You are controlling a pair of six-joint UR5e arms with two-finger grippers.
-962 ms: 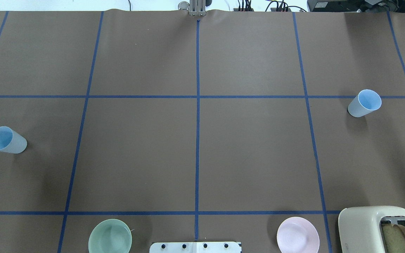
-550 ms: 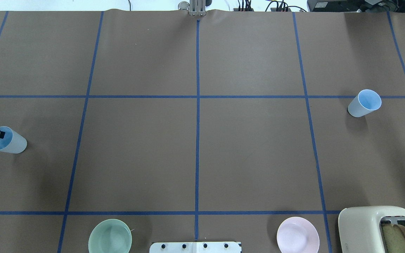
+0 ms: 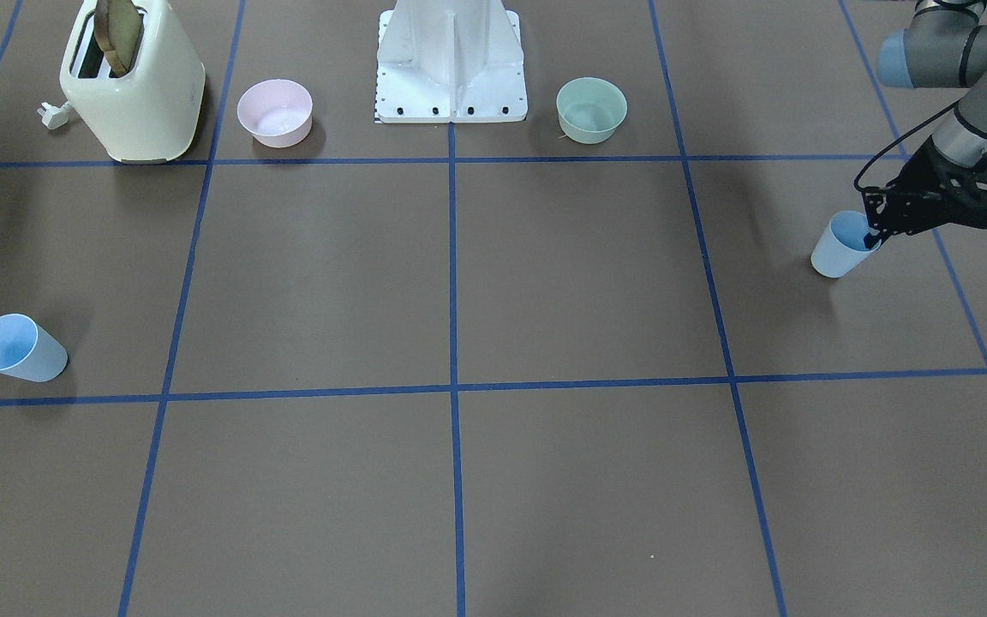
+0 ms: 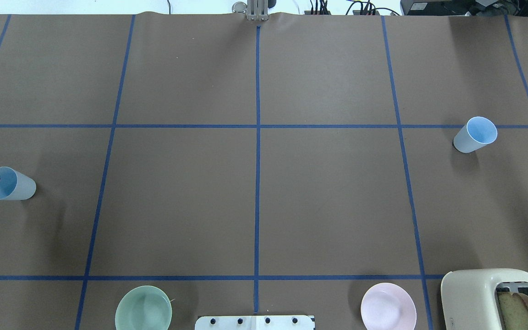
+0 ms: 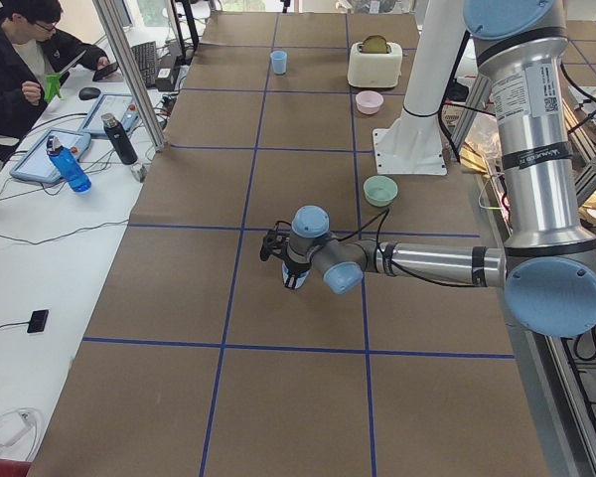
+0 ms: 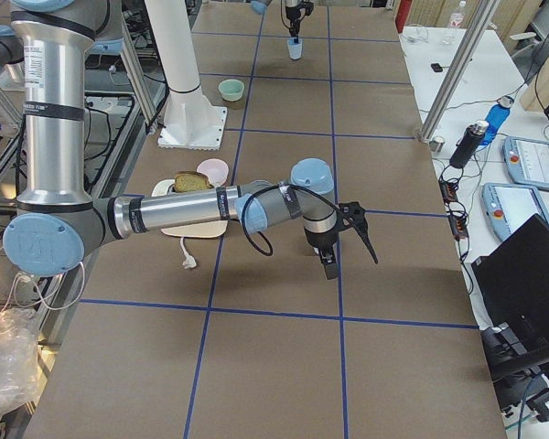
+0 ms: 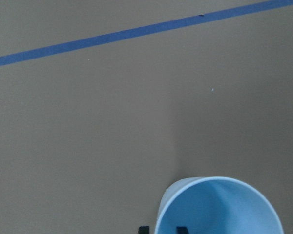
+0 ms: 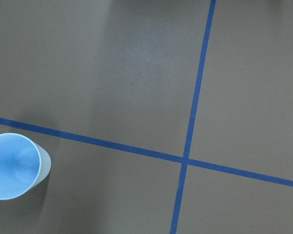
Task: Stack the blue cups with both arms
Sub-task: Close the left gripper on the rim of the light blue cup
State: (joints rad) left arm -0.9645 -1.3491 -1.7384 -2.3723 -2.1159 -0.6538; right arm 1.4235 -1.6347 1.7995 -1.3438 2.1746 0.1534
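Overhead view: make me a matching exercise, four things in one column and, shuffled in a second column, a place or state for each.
Column one:
1. toaster
2. pink bowl
3. mint-green bowl
4. left gripper

Column two:
A. straddles the rim of a blue cup
B. holds a bread slice
C. between the white base and the toaster
D. on the white base's left in the overhead view

Pairs: 1-B, 2-C, 3-D, 4-A.
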